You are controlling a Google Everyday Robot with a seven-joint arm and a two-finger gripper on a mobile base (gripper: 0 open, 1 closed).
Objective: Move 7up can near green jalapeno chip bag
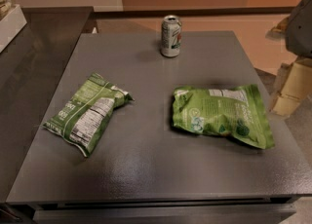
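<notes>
The 7up can (171, 36) stands upright near the far edge of the grey table (156, 169), a silver-white can with green and red markings. The green jalapeno chip bag (87, 113) lies flat on the left side of the table, olive green with its white nutrition panel facing up. My gripper (300, 23) shows as a grey shape at the upper right edge of the view, partly cut off, well to the right of the can and off the table. It holds nothing that I can see.
A wider, brighter lime-green bag (222, 115) lies on the right half of the table. A dark counter (29, 62) adjoins the table on the left. My gripper's open fingers show to the right.
</notes>
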